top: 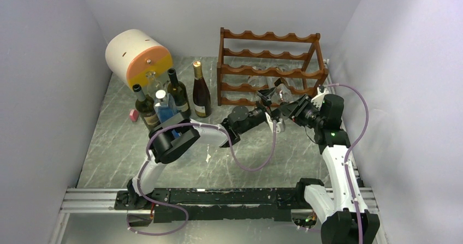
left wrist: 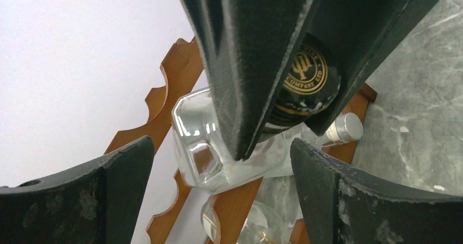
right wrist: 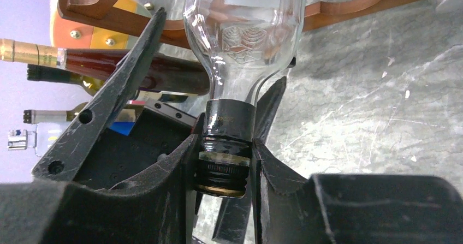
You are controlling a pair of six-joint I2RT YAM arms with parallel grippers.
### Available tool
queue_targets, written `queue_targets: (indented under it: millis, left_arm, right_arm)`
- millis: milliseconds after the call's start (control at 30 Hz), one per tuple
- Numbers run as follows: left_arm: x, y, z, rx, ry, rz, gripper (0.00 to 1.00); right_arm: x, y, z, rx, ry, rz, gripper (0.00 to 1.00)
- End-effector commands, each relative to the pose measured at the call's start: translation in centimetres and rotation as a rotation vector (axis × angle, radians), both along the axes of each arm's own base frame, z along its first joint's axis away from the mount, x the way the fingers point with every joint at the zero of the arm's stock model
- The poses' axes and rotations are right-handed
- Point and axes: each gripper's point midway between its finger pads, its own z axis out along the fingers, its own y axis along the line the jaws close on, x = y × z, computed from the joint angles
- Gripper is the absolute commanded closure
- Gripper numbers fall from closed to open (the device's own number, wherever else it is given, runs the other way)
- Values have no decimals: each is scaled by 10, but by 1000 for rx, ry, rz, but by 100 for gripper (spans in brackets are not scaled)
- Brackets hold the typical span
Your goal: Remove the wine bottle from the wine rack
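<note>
The task is underway, and the bottle is already off the rack. The wine bottle [right wrist: 245, 31] is clear glass with a dark capsule on its neck. It is held in the air in front of the wine rack [top: 267, 36], body clear of the scalloped wooden rails and neck pointing out toward the arms. From above, the glass is hard to pick out against the rails.

The grasp is made. The right hand [right wrist: 225, 146] is pressed together on the capped end of the neck, one finger on each side. The left wrist view shows the same pinch end-on, with the gold-printed cap between the dark fingers.

The left hand [left wrist: 222, 146] is spread wide and holds nothing. Its fingers [right wrist: 114, 102] stand on either side of the bottle's neck and shoulder, apart from the glass. It looks placed to take the bottle over from the right hand.

A second bottle with a silver cap [left wrist: 346, 128] lies in the rack just beside the first. Several dark bottles [top: 169, 96] stand upright on the tabletop [top: 109, 151], well to the left.

What remains, in my judgement, is the handover to the left hand and setting the bottle down. The left hand has to close on the bottle and the right let go, then the bottle has to be brought away from the rack without knocking the neighbouring bottle.
</note>
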Motion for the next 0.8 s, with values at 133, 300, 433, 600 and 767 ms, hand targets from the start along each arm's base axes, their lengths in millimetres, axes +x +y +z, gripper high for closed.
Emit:
queue_targets:
  millis: [133, 300, 433, 600, 767]
  left_arm:
    - [7, -12, 7, -81, 24, 6, 2]
    - [18, -13, 2, -78, 25, 32, 2]
    - [36, -10, 7, -103, 9, 85, 2]
    - [53, -10, 10, -114, -31, 147, 1]
    - [57, -5, 23, -137, -43, 156, 9]
  right_arm:
    - [-4, 21, 55, 61, -158, 127, 100]
    - [-4, 24, 58, 86, -154, 136, 100]
    - [-7, 25, 62, 97, -160, 139, 100]
    - [-9, 27, 66, 109, -160, 146, 100]
    - [-11, 28, 67, 117, -159, 148, 100]
